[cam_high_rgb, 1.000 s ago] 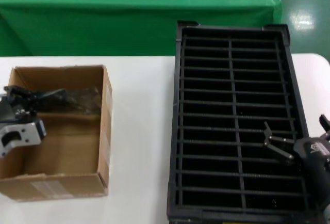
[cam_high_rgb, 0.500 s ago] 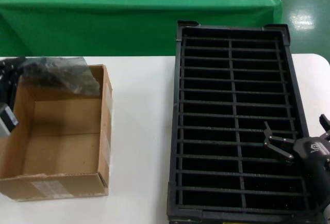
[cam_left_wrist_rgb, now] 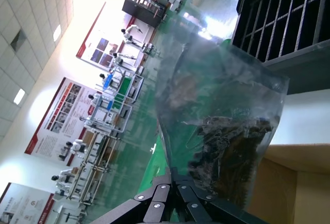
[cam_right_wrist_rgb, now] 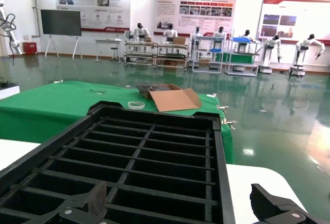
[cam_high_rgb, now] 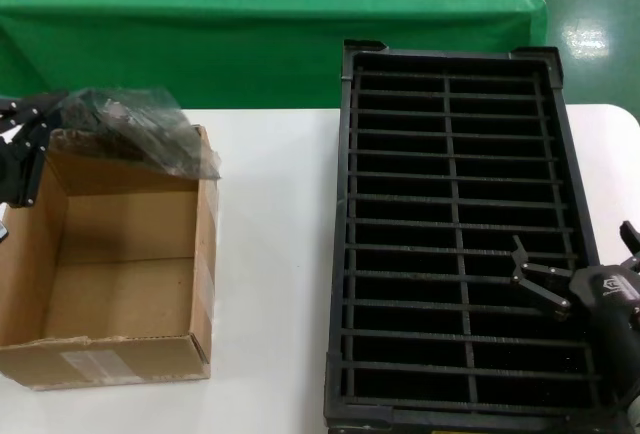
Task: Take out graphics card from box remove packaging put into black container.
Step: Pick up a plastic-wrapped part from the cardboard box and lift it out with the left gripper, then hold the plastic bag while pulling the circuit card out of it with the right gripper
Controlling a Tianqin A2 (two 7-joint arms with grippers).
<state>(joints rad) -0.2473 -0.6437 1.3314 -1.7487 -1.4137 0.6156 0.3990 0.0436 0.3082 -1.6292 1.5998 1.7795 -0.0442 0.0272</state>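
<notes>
left gripper (cam_high_rgb: 28, 119) clamped on crinkly translucent grey plastic bag (cam_high_rgb: 140, 132) holding the dark card, now higher above brown cardboard box (cam_high_rgb: 110, 359) far rim | right gripper (cam_high_rgb: 580, 269) open, unmoved over black slotted plastic crate (cam_high_rgb: 450, 84)

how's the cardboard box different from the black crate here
The box is brown corrugated cardboard with one open cavity; the black container is black plastic split by thin ribs into many narrow slots in two columns. The box is clearly smaller than the black container. The box carries a white label on its near side; the black container shows none. Both are rectangular, open-topped, look empty and sit on the white table.
</notes>
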